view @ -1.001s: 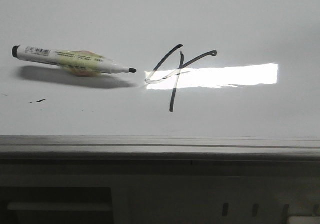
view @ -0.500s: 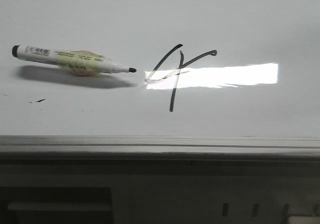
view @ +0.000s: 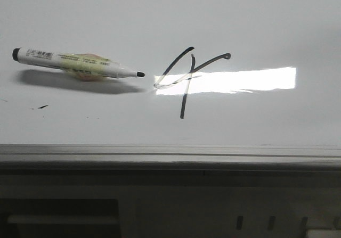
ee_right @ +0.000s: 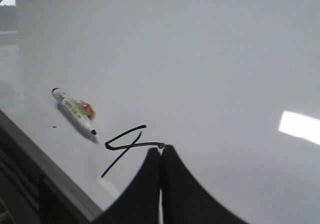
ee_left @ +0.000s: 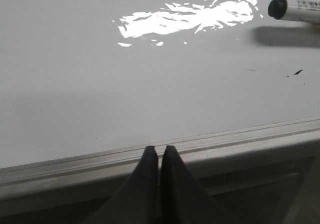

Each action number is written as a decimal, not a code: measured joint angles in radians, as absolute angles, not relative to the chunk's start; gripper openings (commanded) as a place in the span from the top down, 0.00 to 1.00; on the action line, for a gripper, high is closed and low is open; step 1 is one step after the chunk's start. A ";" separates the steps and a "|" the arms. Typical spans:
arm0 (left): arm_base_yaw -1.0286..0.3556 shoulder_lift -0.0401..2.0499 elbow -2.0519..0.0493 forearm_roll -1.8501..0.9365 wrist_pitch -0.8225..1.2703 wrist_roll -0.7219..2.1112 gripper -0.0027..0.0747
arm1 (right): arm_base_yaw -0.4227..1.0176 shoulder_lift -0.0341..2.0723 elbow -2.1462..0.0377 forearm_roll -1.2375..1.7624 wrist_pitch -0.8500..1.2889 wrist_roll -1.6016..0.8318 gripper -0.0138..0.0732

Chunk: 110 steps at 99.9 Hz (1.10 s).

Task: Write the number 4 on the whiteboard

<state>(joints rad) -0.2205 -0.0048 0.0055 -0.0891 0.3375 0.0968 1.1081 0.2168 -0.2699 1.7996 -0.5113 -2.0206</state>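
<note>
The number 4 (view: 186, 78) is drawn in thin black strokes near the middle of the whiteboard (view: 170, 14), partly across a bright light reflection. The same number 4 (ee_right: 127, 146) shows in the right wrist view. A white marker with a black tip (view: 77, 63) lies flat on the board to the left of it, uncapped. In its wrist view my right gripper (ee_right: 161, 148) is shut and empty, its tips by the end of the crossbar. My left gripper (ee_left: 160, 149) is shut and empty over the board's grey edge rail (ee_left: 225, 139). Neither gripper appears in the front view.
A tiny black smudge (view: 42, 107) marks the board below the marker's (ee_left: 295, 9) rear end. The grey edge rail (view: 170, 154) runs along the board's near side, with a darker ledge beneath it.
</note>
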 measured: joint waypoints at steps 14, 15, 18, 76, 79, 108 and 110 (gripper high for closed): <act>-0.220 -0.005 0.006 -0.089 0.337 0.097 0.99 | 1.083 0.245 -0.248 1.581 -0.519 -1.773 0.92; -0.220 -0.005 0.006 -0.089 0.337 0.097 0.99 | 1.080 0.248 -0.243 1.568 -0.519 -1.758 0.92; -0.220 -0.005 0.006 -0.089 0.337 0.097 0.99 | 1.075 0.254 -0.235 1.519 -0.519 -1.699 0.92; -0.220 -0.005 0.006 -0.089 0.337 0.097 0.99 | 0.808 0.347 -0.101 0.748 -0.442 -0.805 0.92; -0.220 -0.005 0.006 -0.089 0.337 0.097 0.99 | 0.788 0.347 -0.095 0.708 -0.436 -0.768 0.92; -0.220 -0.005 0.006 -0.090 0.337 0.097 0.99 | 0.577 0.347 -0.032 0.382 -0.369 -0.373 0.92; -0.220 -0.005 0.006 -0.090 0.337 0.097 0.99 | 0.562 0.347 -0.028 0.361 -0.363 -0.349 0.92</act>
<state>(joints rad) -0.2205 -0.0048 0.0055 -0.0898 0.3375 0.0968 0.5625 0.3472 -0.0276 0.3611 -0.3630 -0.3492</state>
